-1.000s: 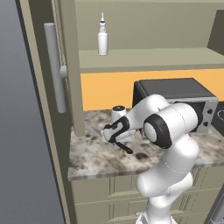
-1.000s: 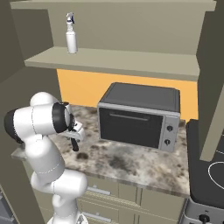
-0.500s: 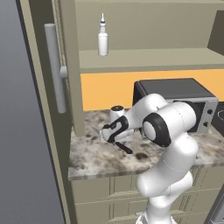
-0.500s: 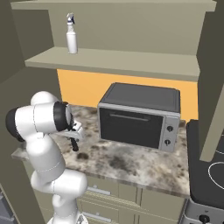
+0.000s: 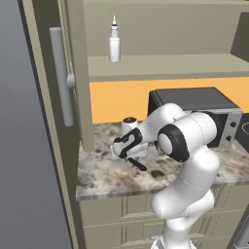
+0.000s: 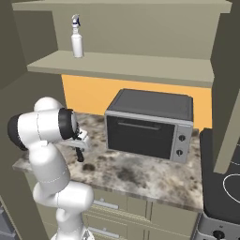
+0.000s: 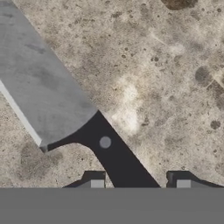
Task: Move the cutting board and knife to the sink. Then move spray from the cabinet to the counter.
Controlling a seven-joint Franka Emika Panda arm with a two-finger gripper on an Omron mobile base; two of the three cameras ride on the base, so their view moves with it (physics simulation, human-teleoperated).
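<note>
The knife (image 7: 43, 92) has a grey blade and a black handle and lies slantwise over the counter (image 7: 166, 65). My gripper (image 7: 138, 183) points down with the handle running between its two fingertips. The left tip is against the handle and a sliver of gap shows at the right tip. The pads lower down are hidden. From the base the gripper (image 5: 127, 153) (image 6: 80, 144) hovers low over the counter (image 5: 107, 177) with the knife (image 5: 138, 165) (image 6: 80, 154) at it. The spray (image 5: 114, 46) (image 6: 76, 42) stands upright on the cabinet shelf (image 5: 160, 65). The cutting board and the sink are out of view.
A dark toaster oven (image 5: 194, 104) (image 6: 150, 126) sits on the counter to the right of the arm. The open cabinet door with its long bar handle (image 5: 61, 78) stands at the left. A stove top (image 6: 225, 187) adjoins the counter's right end. Drawer fronts (image 5: 121, 209) run below.
Knife and spray stay where they were in both base views; the arm has shifted slightly.
</note>
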